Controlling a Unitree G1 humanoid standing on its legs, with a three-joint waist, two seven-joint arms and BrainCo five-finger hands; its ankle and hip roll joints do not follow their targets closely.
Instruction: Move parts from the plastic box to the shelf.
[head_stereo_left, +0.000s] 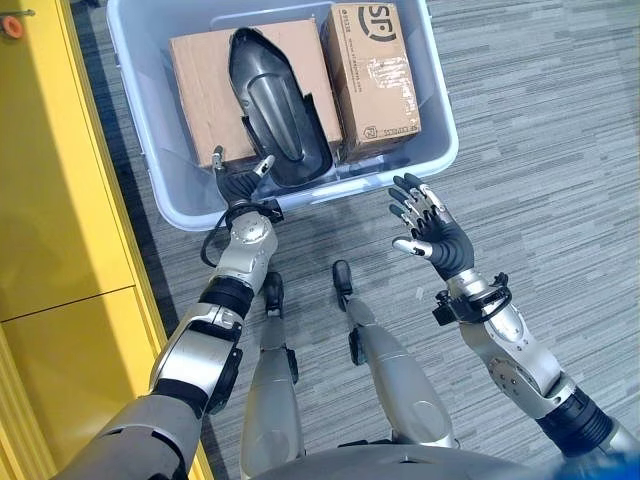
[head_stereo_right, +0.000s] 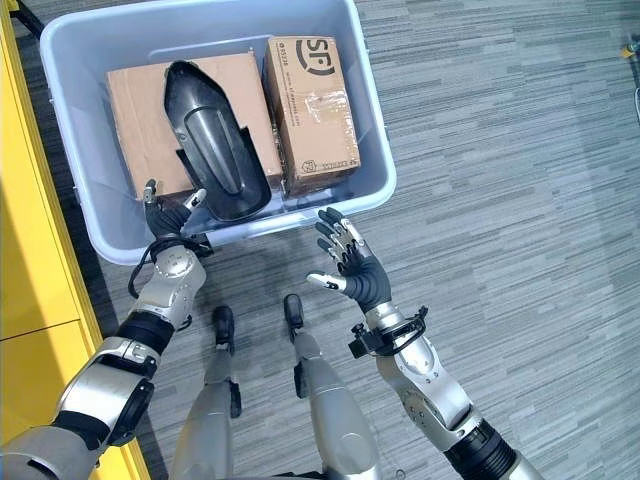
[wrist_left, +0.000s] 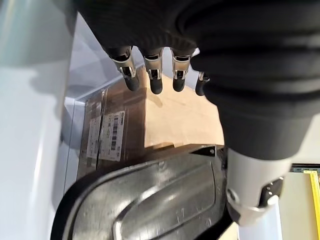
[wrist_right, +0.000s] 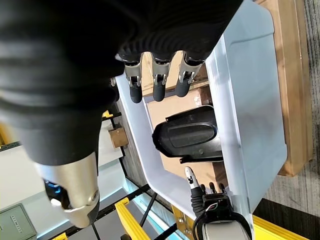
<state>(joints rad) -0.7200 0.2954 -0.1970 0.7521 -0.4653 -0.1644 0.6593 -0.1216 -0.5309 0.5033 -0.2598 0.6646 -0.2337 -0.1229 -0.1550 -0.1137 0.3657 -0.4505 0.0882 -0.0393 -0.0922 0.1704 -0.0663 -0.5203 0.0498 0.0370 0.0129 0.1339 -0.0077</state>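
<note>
Your left hand (head_stereo_left: 238, 182), fingers relaxed and empty, reaches over the plastic box's (head_stereo_left: 300, 203) near rim toward the dark part (head_stereo_left: 268, 100); your right hand (head_stereo_left: 432, 230) hovers open-fingered, empty, just outside.

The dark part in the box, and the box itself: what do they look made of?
Dark part: probably moulded plastic, though metal is possible, with a glossy black finish; smooth curves and sheen show in the left wrist view. Box: pale blue-grey plastic, with a smooth rolled rim.
</note>
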